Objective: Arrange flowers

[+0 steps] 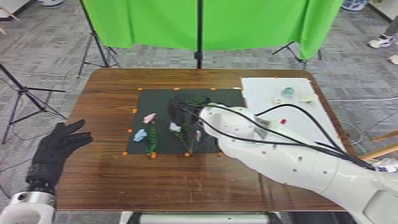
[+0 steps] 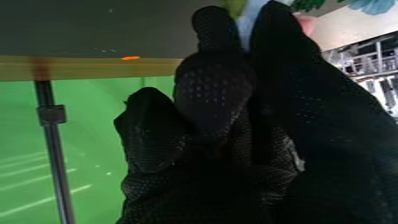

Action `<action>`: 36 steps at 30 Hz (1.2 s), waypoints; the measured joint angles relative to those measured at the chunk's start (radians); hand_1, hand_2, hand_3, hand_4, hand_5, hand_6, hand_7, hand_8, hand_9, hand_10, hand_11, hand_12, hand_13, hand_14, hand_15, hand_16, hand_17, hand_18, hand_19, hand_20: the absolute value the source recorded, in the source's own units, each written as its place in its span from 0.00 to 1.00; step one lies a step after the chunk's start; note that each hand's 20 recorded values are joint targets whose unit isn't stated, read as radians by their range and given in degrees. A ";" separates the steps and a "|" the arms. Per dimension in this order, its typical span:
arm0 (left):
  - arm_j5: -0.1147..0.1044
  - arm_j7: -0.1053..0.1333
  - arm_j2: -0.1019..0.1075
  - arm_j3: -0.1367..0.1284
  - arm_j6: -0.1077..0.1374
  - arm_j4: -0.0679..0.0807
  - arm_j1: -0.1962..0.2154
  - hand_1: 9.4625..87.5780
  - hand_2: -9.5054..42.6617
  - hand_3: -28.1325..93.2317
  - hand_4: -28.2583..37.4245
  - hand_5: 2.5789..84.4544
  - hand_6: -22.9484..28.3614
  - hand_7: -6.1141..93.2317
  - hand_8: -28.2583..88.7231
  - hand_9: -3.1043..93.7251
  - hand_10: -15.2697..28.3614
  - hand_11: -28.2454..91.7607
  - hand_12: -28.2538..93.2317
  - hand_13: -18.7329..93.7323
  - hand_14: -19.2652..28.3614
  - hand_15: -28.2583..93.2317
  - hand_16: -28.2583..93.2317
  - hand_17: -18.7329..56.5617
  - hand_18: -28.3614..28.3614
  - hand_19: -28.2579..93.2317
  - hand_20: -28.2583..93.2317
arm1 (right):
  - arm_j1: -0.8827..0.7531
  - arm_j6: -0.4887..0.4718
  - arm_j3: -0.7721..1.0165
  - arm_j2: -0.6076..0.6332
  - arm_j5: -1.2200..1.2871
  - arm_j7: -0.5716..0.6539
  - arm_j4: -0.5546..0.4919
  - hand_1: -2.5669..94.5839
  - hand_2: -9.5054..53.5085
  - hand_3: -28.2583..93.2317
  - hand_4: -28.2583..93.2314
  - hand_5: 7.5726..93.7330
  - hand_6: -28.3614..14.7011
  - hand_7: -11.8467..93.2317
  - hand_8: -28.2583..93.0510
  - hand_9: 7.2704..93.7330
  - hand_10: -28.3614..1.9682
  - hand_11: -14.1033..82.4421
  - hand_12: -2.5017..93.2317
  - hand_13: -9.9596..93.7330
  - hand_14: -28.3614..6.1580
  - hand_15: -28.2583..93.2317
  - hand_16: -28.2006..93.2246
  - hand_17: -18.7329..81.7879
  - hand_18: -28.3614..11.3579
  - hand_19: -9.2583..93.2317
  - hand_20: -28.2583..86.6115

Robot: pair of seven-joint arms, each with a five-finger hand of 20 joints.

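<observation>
"Over the dark mat (image 1: 160, 96), which hand is that?"

"That's the right hand (image 1: 184, 114), its arm coming in across the right side of the worktop (image 1: 102, 115). I can't tell whether its fingers are closed or gripping anything."

"And the flowers?"

"Laid out on the mat. The pink flower (image 1: 149, 118) is left of that hand, and the blue flower (image 1: 140, 135) lies nearer, close to the mat's left edge. Just beside the blue one runs a green sprig (image 1: 152, 141). One pale flower (image 1: 174, 127) shows right by the near side of the right hand."

"What about the left hand (image 1: 57, 145)?"

"By the worktop's left edge, well apart from the flowers. Its fingers are open and point right and toward the far side."

"Anything on the right?"

"A white board (image 1: 262, 89), partly beneath the right arm. Toward its far end sits a pale green item (image 1: 288, 92), with a cream one (image 1: 306, 99) near it. A small red item (image 1: 282, 121) shows nearer, beside the arm."

"And past the far edge?"

"A green curtain (image 1: 253, 25) hangs there, with a black stand (image 1: 199, 40) upright against it."
</observation>
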 measured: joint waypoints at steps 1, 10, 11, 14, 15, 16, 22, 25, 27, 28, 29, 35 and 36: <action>0.000 0.000 0.000 0.000 0.000 0.000 0.000 0.08 0.69 0.71 0.00 0.52 0.59 0.14 0.19 0.54 0.74 0.39 0.30 0.53 0.84 0.41 0.20 0.38 0.76 0.38 0.37 | 0.000 -0.008 0.005 0.001 0.003 0.001 -0.004 0.58 0.00 0.76 0.08 0.65 0.73 0.35 0.25 0.70 0.55 0.31 0.30 0.88 0.74 0.75 0.51 0.73 0.39 1.00 0.69; 0.001 -0.001 -0.001 -0.003 0.000 -0.003 0.002 0.08 0.68 0.72 0.00 0.52 0.57 0.14 0.19 0.54 0.74 0.39 0.30 0.54 0.84 0.42 0.20 0.38 0.77 0.39 0.37 | 0.007 -0.147 0.054 0.010 0.038 0.010 -0.036 0.52 0.00 0.81 0.07 0.61 0.75 0.31 0.14 0.65 0.49 0.30 0.25 0.88 0.72 0.73 0.50 0.73 0.37 1.00 0.68; 0.001 -0.001 -0.001 -0.003 0.000 -0.004 0.003 0.08 0.68 0.72 0.00 0.52 0.57 0.14 0.19 0.54 0.74 0.39 0.30 0.54 0.84 0.42 0.20 0.37 0.77 0.39 0.37 | 0.007 -0.157 0.060 0.010 0.042 0.011 -0.039 0.52 0.00 0.81 0.07 0.60 0.75 0.31 0.14 0.65 0.49 0.29 0.25 0.88 0.72 0.73 0.50 0.73 0.37 1.00 0.68; 0.001 -0.001 -0.001 -0.004 0.000 -0.006 0.005 0.08 0.68 0.72 0.00 0.52 0.57 0.14 0.19 0.54 0.74 0.39 0.30 0.54 0.84 0.42 0.20 0.37 0.77 0.39 0.37 | 0.007 -0.194 0.083 0.011 0.051 0.015 -0.051 0.51 0.00 0.81 0.08 0.59 0.75 0.30 0.14 0.64 0.47 0.29 0.25 0.88 0.72 0.72 0.49 0.72 0.36 1.00 0.67; 0.001 -0.001 -0.001 -0.004 0.000 -0.006 0.006 0.09 0.68 0.71 0.00 0.52 0.57 0.14 0.19 0.54 0.74 0.39 0.30 0.54 0.84 0.42 0.20 0.37 0.77 0.39 0.37 | 0.007 -0.202 0.092 0.012 0.054 0.016 -0.056 0.50 0.00 0.81 0.08 0.58 0.75 0.30 0.14 0.64 0.47 0.29 0.25 0.88 0.72 0.72 0.49 0.72 0.36 1.00 0.67; 0.001 -0.002 -0.001 -0.004 0.000 -0.006 0.006 0.08 0.68 0.71 0.00 0.52 0.57 0.14 0.19 0.54 0.74 0.39 0.30 0.54 0.84 0.42 0.20 0.37 0.77 0.39 0.37 | 0.006 -0.204 0.102 0.014 0.058 0.018 -0.062 0.49 0.00 0.81 0.08 0.58 0.74 0.30 0.14 0.64 0.46 0.29 0.25 0.88 0.71 0.72 0.49 0.72 0.35 1.00 0.67; 0.001 -0.004 -0.002 -0.007 0.000 -0.011 0.012 0.09 0.68 0.71 0.00 0.52 0.57 0.14 0.19 0.54 0.74 0.39 0.30 0.54 0.84 0.42 0.20 0.37 0.77 0.39 0.37 | 0.000 -0.076 0.145 0.057 0.053 0.037 -0.135 0.44 0.00 0.80 0.08 0.57 0.72 0.29 0.15 0.64 0.45 0.32 0.27 0.86 0.66 0.73 0.50 0.71 0.33 1.00 0.67; 0.001 -0.004 -0.003 -0.008 0.000 -0.011 0.012 0.09 0.68 0.71 0.00 0.52 0.57 0.14 0.19 0.54 0.74 0.39 0.30 0.54 0.84 0.42 0.20 0.37 0.77 0.39 0.37 | -0.007 0.140 0.147 0.095 0.021 0.071 -0.155 0.39 0.00 0.78 0.09 0.57 0.67 0.28 0.16 0.67 0.42 0.35 0.29 0.87 0.63 0.73 0.50 0.72 0.31 1.00 0.67; 0.001 -0.006 -0.003 -0.009 -0.001 -0.011 0.012 0.09 0.68 0.71 0.00 0.52 0.57 0.14 0.19 0.54 0.74 0.39 0.30 0.54 0.84 0.42 0.20 0.37 0.77 0.39 0.37 | -0.019 0.269 0.161 0.119 -0.013 0.117 -0.154 0.35 0.00 0.76 0.10 0.58 0.64 0.26 0.16 0.71 0.41 0.36 0.29 0.87 0.61 0.73 0.50 0.72 0.29 1.00 0.67; 0.001 -0.007 -0.003 -0.010 -0.001 -0.011 0.012 0.09 0.68 0.71 0.00 0.52 0.57 0.14 0.19 0.54 0.74 0.39 0.30 0.54 0.84 0.42 0.20 0.37 0.77 0.39 0.37 | -0.028 0.315 0.174 0.131 -0.026 0.143 -0.153 0.34 0.00 0.76 0.10 0.58 0.64 0.26 0.16 0.72 0.40 0.36 0.29 0.88 0.61 0.73 0.49 0.72 0.28 1.00 0.67; 0.001 -0.007 -0.004 -0.012 -0.001 -0.011 0.013 0.09 0.68 0.71 0.00 0.52 0.57 0.14 0.19 0.54 0.74 0.39 0.30 0.54 0.84 0.42 0.20 0.37 0.77 0.39 0.37 | -0.041 0.345 0.195 0.144 -0.031 0.168 -0.152 0.33 0.00 0.76 0.10 0.59 0.63 0.26 0.17 0.73 0.40 0.37 0.29 0.88 0.60 0.73 0.49 0.72 0.28 1.00 0.67; 0.001 -0.007 -0.006 -0.018 -0.001 -0.013 0.017 0.09 0.68 0.71 0.00 0.52 0.57 0.14 0.19 0.54 0.74 0.39 0.30 0.54 0.84 0.42 0.20 0.37 0.77 0.39 0.37 | -0.115 0.325 0.313 0.232 -0.019 0.234 -0.092 0.32 0.00 0.75 0.11 0.61 0.63 0.26 0.17 0.75 0.40 0.37 0.29 0.89 0.59 0.73 0.50 0.73 0.27 1.00 0.67; 0.002 -0.007 -0.006 -0.018 -0.001 -0.013 0.017 0.09 0.68 0.71 0.00 0.52 0.57 0.14 0.19 0.54 0.74 0.39 0.30 0.54 0.84 0.42 0.20 0.37 0.77 0.39 0.37 | -0.118 0.305 0.311 0.247 -0.019 0.239 -0.070 0.33 0.00 0.75 0.11 0.62 0.63 0.26 0.17 0.75 0.40 0.37 0.29 0.89 0.59 0.73 0.50 0.73 0.27 1.00 0.67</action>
